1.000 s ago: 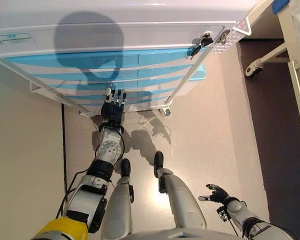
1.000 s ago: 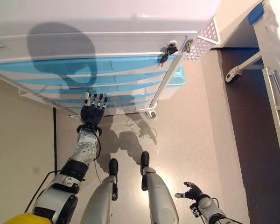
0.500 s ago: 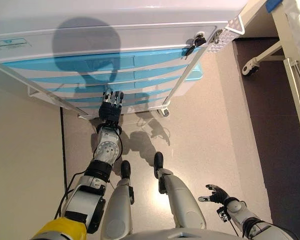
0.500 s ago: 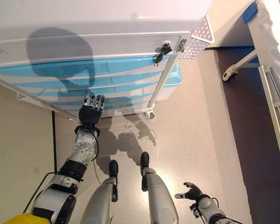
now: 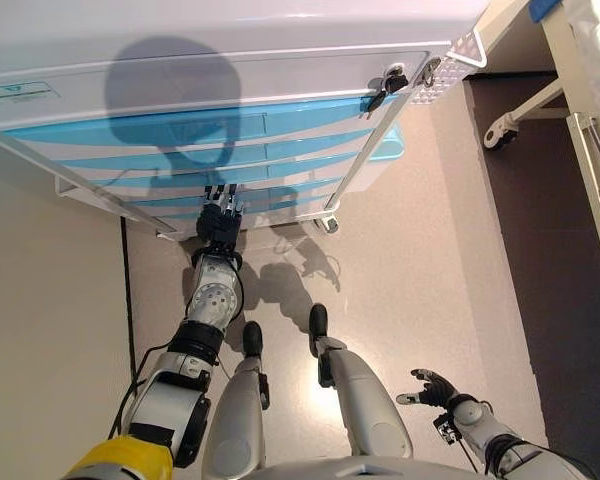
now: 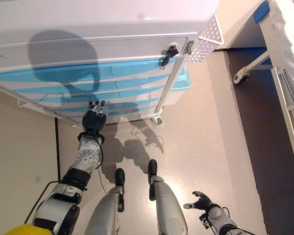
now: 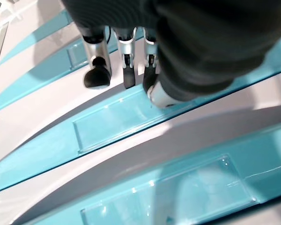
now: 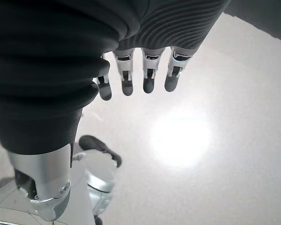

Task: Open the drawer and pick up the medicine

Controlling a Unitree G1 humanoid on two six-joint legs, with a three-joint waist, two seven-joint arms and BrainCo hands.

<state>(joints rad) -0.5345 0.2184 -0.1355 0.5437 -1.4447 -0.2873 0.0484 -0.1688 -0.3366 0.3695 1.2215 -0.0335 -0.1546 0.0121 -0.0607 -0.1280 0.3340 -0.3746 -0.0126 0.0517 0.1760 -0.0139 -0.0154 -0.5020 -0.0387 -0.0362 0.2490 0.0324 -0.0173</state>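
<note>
A white cart (image 5: 230,40) with several light-blue drawer fronts stands before me; all drawers look closed. No medicine shows in any view. My left hand (image 5: 218,222) reaches forward to one of the lower drawers (image 5: 270,197). Its fingers (image 7: 97,77) are half closed, with the dark tips at the blue strip of that drawer front (image 7: 112,119). It grips the drawer's front edge. My right hand (image 5: 432,388) hangs low at the right over the floor, fingers (image 8: 147,79) relaxed and spread, empty.
A key (image 5: 388,88) sticks out of the lock on the cart's top right corner. A blue bin (image 5: 395,150) and a perforated white shelf (image 5: 458,58) hang on the cart's right side. A bed frame with a caster wheel (image 5: 502,130) stands at the right.
My left hand has partly closed its fingers at a lower drawer front. The view has shifted slightly. My right hand has not moved.
</note>
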